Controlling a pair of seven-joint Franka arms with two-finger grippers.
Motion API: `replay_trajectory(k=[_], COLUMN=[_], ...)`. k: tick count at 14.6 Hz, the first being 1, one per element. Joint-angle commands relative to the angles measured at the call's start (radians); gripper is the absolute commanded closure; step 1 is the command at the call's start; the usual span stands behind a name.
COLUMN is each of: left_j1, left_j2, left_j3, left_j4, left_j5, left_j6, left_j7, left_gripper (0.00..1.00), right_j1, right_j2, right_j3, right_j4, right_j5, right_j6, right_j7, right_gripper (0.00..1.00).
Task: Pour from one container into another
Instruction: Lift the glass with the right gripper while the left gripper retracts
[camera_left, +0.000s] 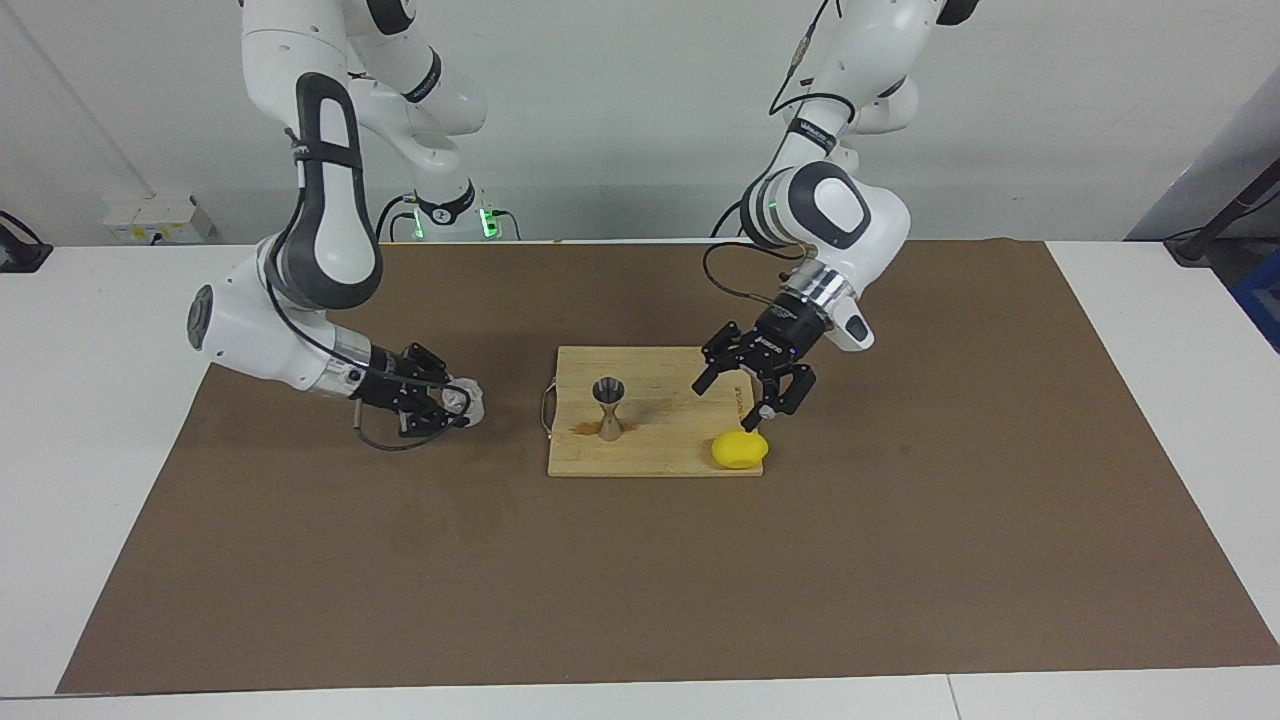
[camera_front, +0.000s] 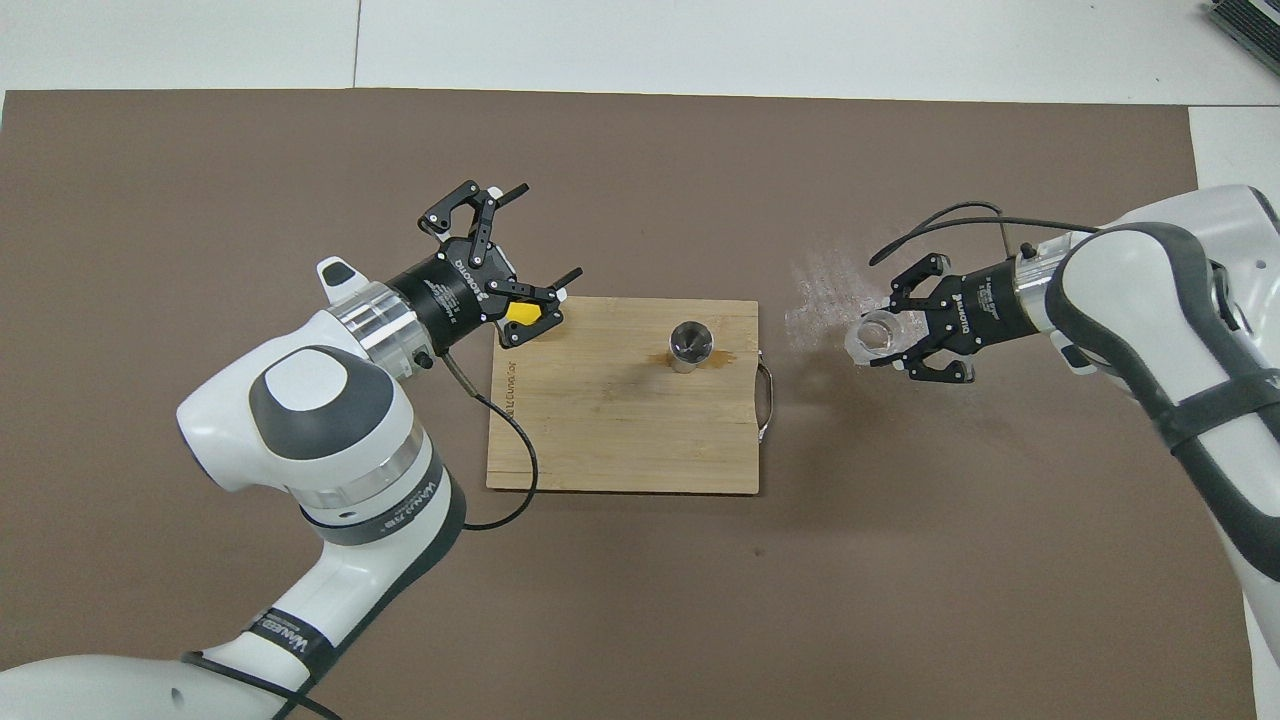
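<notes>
The small clear glass cup (camera_left: 470, 398) (camera_front: 872, 335) is in my right gripper (camera_left: 462, 402) (camera_front: 885, 335), which is shut on it just above the brown mat, beside the board toward the right arm's end. The metal hourglass jigger (camera_left: 608, 408) (camera_front: 690, 345) stands upright on the wooden cutting board (camera_left: 660, 450) (camera_front: 620, 430), near the board's handle, with a small brown stain at its foot. My left gripper (camera_left: 730, 405) (camera_front: 548, 235) hangs open and empty over the board's corner by the lemon, well away from the jigger.
A yellow lemon (camera_left: 740, 449) (camera_front: 518, 313) lies at the board's corner toward the left arm's end, partly covered from above by the left gripper. A wet smear (camera_front: 830, 295) marks the mat between the board's handle and the glass cup.
</notes>
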Motion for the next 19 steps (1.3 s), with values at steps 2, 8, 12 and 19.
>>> replay_trajectory(k=[2, 8, 12, 19], left_j1=[0.138, 0.277, 0.310, 0.354], left_j2=[-0.062, -0.079, -0.119, -0.216], left_j3=[-0.004, 0.001, 0.001, 0.019], left_j4=[-0.046, -0.024, 0.023, 0.030], left_j5=[0.289, 0.867, 1.298, 1.763], left_j6=[-0.213, -0.470, -0.518, -0.567], left_j7=[-0.003, -0.005, -0.003, 0.023], left_gripper=[0.00, 0.00, 0.00, 0.00], right_j1=[0.086, 0.191, 0.233, 0.291], right_j2=[-0.015, -0.008, 0.010, 0.010], right_j3=[-0.005, -0.003, 0.001, 0.000], right_j4=[0.034, 0.117, 0.186, 0.191], right_j5=[-0.057, -0.193, -0.295, -0.328], right_j6=[0.041, 0.061, 0.049, 0.072], right_j7=[0.154, 0.348, 0.463, 0.506], right_gripper=[1.00, 1.00, 1.00, 1.00])
